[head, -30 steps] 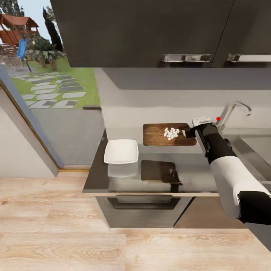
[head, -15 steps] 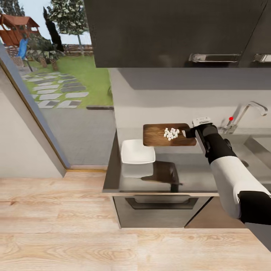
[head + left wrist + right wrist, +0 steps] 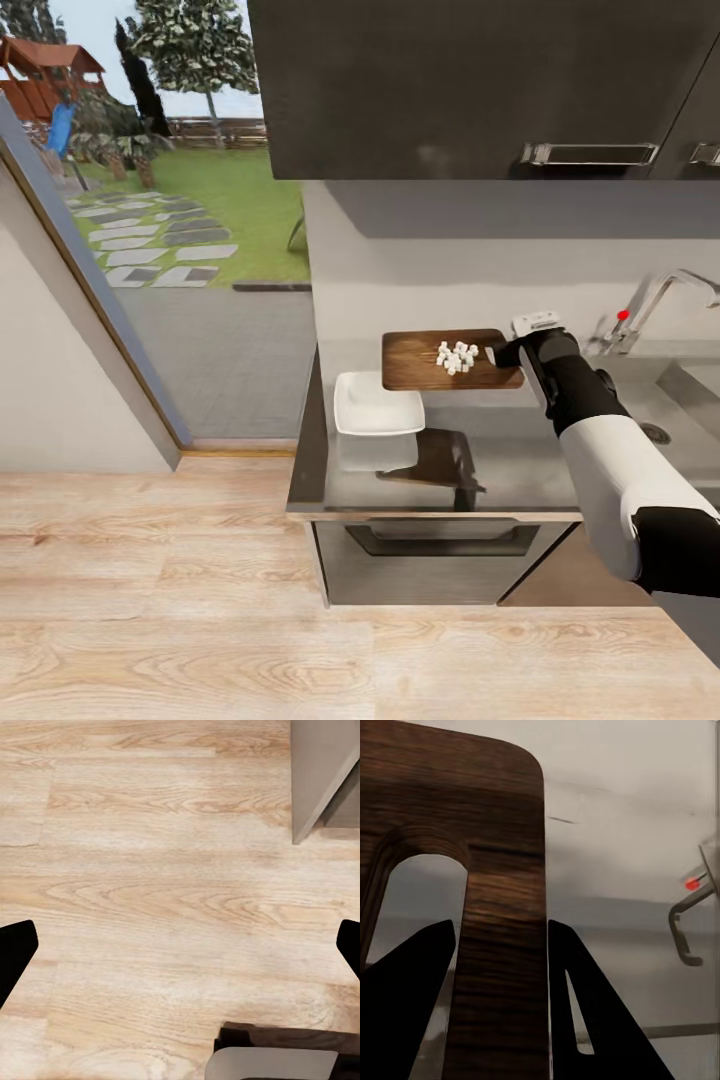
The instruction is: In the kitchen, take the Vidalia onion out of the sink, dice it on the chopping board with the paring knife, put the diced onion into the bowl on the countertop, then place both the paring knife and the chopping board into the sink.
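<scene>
Wooden chopping board (image 3: 452,360) is clamped at its slotted handle end by my right gripper (image 3: 497,353), raised above the countertop (image 3: 500,460). Diced onion (image 3: 456,355) sits on it just beyond the fingertips, the bowl (image 3: 377,404) lies beyond its far end, and my left gripper (image 3: 180,945) hangs spread over floor (image 3: 165,870).

Dark wall cabinets (image 3: 480,85), wooden floor (image 3: 150,560), perhaps a playhouse (image 3: 35,70) outside.

My head camera high, looking down over the countertop (image 3: 450,480), right wrist camera pressed close against the chopping board (image 3: 502,907), shared with head, left wrist camera facing the floor (image 3: 165,900).
</scene>
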`<state>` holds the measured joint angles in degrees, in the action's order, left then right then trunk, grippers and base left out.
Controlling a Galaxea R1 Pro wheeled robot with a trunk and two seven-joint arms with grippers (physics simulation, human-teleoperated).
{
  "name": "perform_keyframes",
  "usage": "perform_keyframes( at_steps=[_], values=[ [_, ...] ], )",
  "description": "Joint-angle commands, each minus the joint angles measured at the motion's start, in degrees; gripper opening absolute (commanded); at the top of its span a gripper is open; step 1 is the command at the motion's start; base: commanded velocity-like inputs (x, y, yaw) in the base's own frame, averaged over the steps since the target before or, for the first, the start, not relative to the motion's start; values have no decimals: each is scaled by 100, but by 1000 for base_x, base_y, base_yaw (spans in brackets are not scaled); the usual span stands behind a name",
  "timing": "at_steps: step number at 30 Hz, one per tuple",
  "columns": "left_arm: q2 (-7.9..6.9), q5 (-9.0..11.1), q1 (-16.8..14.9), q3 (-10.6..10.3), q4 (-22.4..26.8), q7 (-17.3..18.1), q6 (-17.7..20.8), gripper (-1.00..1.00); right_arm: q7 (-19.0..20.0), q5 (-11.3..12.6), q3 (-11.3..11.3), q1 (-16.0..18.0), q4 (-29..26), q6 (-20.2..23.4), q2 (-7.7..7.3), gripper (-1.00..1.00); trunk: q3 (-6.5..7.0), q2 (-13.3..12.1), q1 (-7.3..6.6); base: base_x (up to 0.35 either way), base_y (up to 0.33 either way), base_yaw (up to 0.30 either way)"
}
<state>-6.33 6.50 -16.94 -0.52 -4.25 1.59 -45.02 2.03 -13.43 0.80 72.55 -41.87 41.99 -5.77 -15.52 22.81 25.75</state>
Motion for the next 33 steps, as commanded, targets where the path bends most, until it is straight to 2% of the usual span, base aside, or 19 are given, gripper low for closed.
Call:
perform_keyframes(
  at_steps=[1,3,6,10,16,21,26,30,33],
  values=[
    [1,35,-11,-10,-23,17,-33,100,21,-58,8,5,-6,29,-3,-100,-11,11,3,0,0,0],
    [1,35,-11,-10,-23,17,-33,100,18,-178,33,5,-6,29,8,-100,-11,11,3,0,0,0],
    [1,35,-11,-10,-23,17,-33,100,15,-324,204,5,-11,29,24,-100,-11,11,3,0,0,0],
    [1,35,-10,-10,-23,17,-33,100,9,-363,314,5,-14,34,52,-100,-11,11,3,0,0,0],
    [1,35,-11,-10,-23,17,-33,100,8,-385,340,5,-20,39,78,-100,-11,11,3,0,0,0],
    [9,35,-11,-11,-23,17,-33,100,0,-417,404,5,-48,75,186,-100,-11,11,3,0,0,0],
    [9,35,-11,-10,-23,17,-32,100,-4,-484,481,5,-179,95,207,-100,-11,11,3,0,0,0],
    [9,35,-11,-10,-23,17,-30,100,-8,-493,498,5,-553,490,214,-100,-11,11,3,0,0,0],
    [9,35,-11,-10,-23,17,-32,100,-9,-494,509,5,-740,597,210,-100,-11,11,3,0,0,0]
  ],
)
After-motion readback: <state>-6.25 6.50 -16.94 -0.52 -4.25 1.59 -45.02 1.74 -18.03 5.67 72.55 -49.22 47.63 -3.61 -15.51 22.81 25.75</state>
